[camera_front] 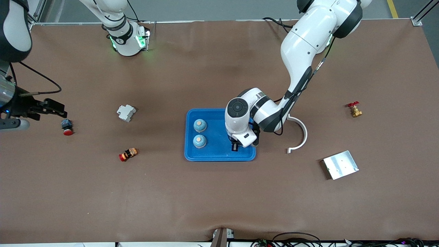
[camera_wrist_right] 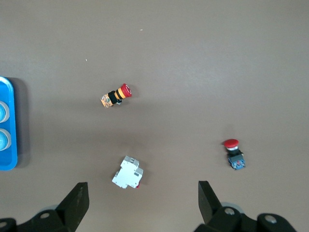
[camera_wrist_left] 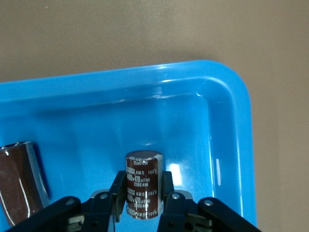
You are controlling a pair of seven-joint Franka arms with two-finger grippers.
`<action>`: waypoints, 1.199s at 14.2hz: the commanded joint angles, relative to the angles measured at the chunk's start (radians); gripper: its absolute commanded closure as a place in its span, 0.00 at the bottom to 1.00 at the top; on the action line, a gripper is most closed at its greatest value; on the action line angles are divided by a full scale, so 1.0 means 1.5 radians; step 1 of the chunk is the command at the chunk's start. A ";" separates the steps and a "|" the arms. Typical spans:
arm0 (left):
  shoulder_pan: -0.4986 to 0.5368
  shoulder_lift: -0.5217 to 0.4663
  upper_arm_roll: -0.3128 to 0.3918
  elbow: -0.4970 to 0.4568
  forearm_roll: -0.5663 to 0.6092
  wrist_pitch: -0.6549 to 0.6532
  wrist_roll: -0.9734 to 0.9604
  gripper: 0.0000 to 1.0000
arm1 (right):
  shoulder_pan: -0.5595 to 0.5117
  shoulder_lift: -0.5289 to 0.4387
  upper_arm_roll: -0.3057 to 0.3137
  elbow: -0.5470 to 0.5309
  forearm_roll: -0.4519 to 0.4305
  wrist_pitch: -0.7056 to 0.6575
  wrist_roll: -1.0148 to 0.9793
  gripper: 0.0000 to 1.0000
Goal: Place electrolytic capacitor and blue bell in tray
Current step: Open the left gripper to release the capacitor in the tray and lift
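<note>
Fingers (camera_wrist_left: pixel 117 191) of the left gripper (camera_wrist_left: pixel 141 195) are closed on a dark brown cylindrical electrolytic capacitor (camera_wrist_left: pixel 143 183) with a silver top and white print, one black finger on each side of its body. The capacitor is held on its side inside the shallow bright-blue plastic tray (camera_wrist_left: pixel 231 96), close to a rounded corner of it; whether it touches the tray floor cannot be told. In the left wrist view a second brown cylinder with a silver edge (camera_wrist_left: pixel 19 181) lies in the tray beside the held capacitor, partly cut by the picture border.

In the front view the left gripper (camera_front: pixel 236 145) is low over the part of the tray (camera_front: pixel 219 156) toward the left arm's end of the counter. Two round blue bells with pale orange tops stand in the tray toward the right arm's end: one blue bell (camera_front: pixel 200 125) farther from the front camera and the other bell (camera_front: pixel 199 141) nearer to it.

The right gripper (camera_wrist_right: pixel 142 203) moves high over the counter, well apart from the tray toward the right arm's end, with its fingers wide open and holding nothing. Below it lie a white plastic circuit breaker (camera_wrist_right: pixel 127 172), a red-capped push button with a blue body (camera_wrist_right: pixel 233 153) and a red-capped button with an orange and black body (camera_wrist_right: pixel 116 95).

On the brown counter (camera_front: pixel 219 199), from the tray toward the left arm's end, lie a white curved plastic piece (camera_front: pixel 299 133), a square silver metal plate (camera_front: pixel 340 164) and a small brass valve with a red handle (camera_front: pixel 354 109).
</note>
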 commanded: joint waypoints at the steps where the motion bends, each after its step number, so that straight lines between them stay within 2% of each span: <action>1: -0.015 0.013 0.012 0.021 0.008 0.005 -0.016 1.00 | -0.011 -0.048 0.011 -0.021 0.016 -0.006 -0.009 0.00; 5: -0.016 0.015 0.014 0.021 0.008 0.005 -0.015 1.00 | -0.006 -0.054 0.013 0.000 0.016 -0.028 -0.001 0.00; 8: -0.015 0.018 0.014 0.020 0.008 0.006 -0.008 1.00 | -0.007 -0.059 0.003 0.023 0.015 -0.085 -0.001 0.00; 9: -0.012 0.016 0.014 0.020 0.009 0.006 -0.005 0.27 | -0.005 -0.061 -0.004 0.024 0.016 -0.087 -0.001 0.00; 10: -0.013 0.014 0.014 0.020 0.009 0.006 -0.003 0.00 | 0.000 -0.059 -0.012 0.027 0.017 -0.087 -0.001 0.00; 11: -0.013 0.012 0.014 0.020 0.009 0.005 -0.003 0.00 | 0.020 -0.059 -0.030 0.033 0.017 -0.088 -0.001 0.00; 12: -0.013 0.008 0.014 0.020 0.009 0.002 -0.002 0.00 | 0.054 -0.059 -0.066 0.034 0.017 -0.088 -0.001 0.00; 14: -0.010 -0.009 0.014 0.020 0.008 -0.012 0.000 0.00 | 0.142 -0.061 -0.164 0.034 0.018 -0.089 -0.002 0.00; 15: -0.007 -0.018 0.014 0.021 0.007 -0.032 0.001 0.00 | 0.176 -0.063 -0.198 0.035 0.018 -0.090 -0.002 0.00; 17: -0.003 -0.035 0.011 0.021 0.006 -0.066 0.026 0.00 | 0.190 -0.064 -0.211 0.035 0.018 -0.089 -0.002 0.00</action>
